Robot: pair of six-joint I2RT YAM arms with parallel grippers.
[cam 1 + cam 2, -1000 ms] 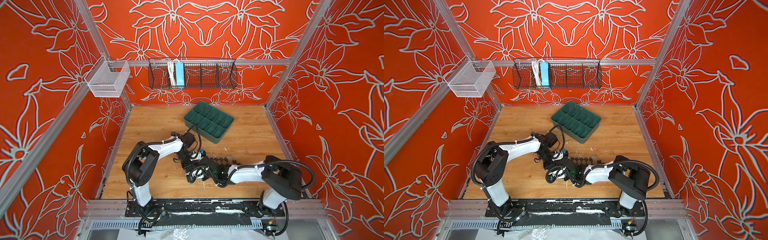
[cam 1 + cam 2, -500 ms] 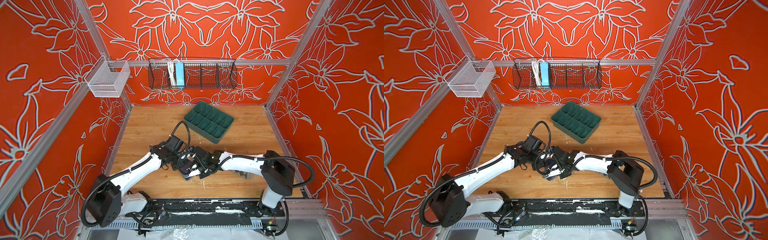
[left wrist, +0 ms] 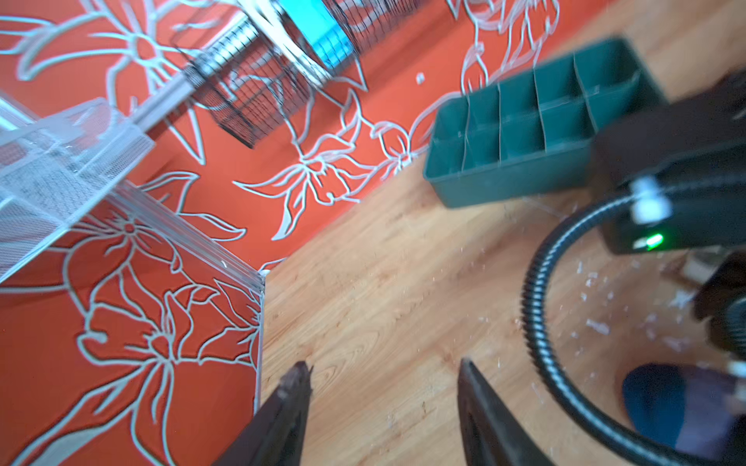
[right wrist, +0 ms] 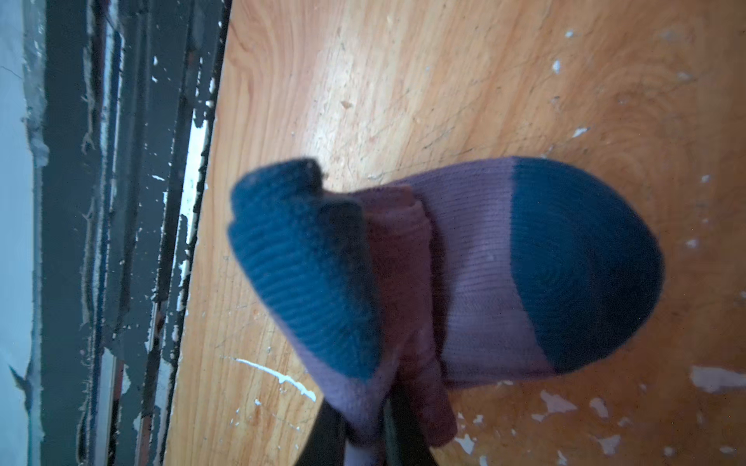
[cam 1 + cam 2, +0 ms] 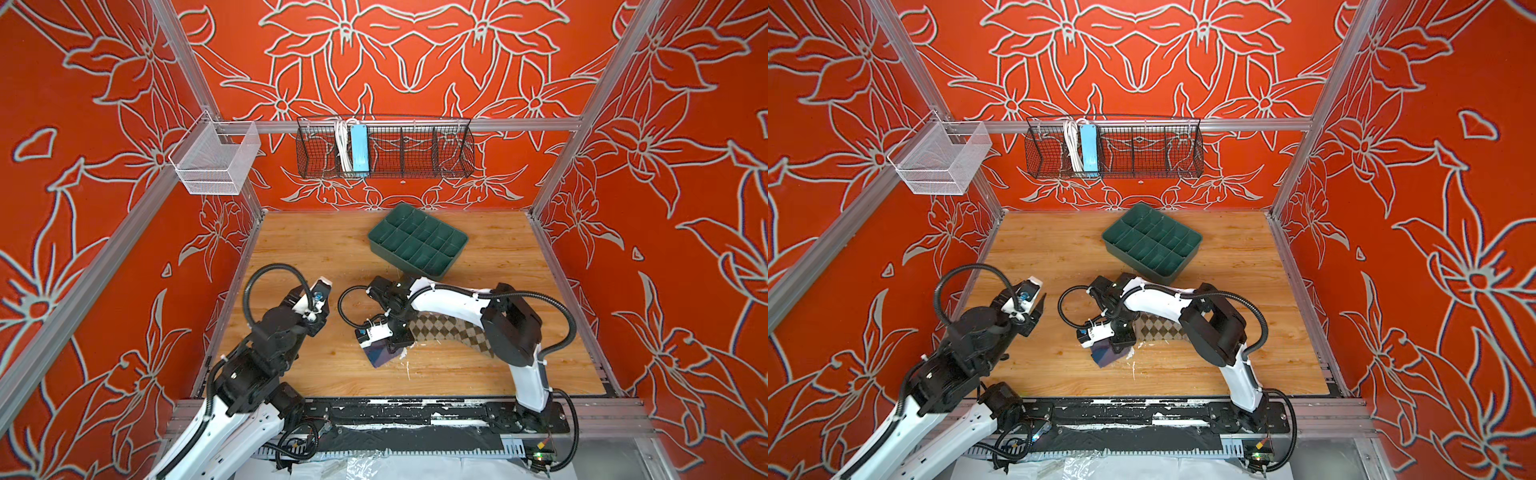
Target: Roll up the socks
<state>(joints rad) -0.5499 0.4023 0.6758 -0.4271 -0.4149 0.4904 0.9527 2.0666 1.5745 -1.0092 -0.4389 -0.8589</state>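
In both top views the wooden tabletop [image 5: 478, 374] carries the argyle sock [image 5: 451, 330], stretched flat and half hidden under my right arm, so any sweep of that arm could drag it. At its near end lies the purple sock [image 4: 476, 282], a loosely folded bundle. My right gripper [image 4: 365, 435] is pinched shut on the bundle's purple edge; I judge the hold thin, so a pull could slip the cloth free or let the fold spring apart. My left gripper [image 3: 383, 403] hangs well apart to the left, jaws spread and empty, so nothing braces the blue toe [image 4: 585, 266].
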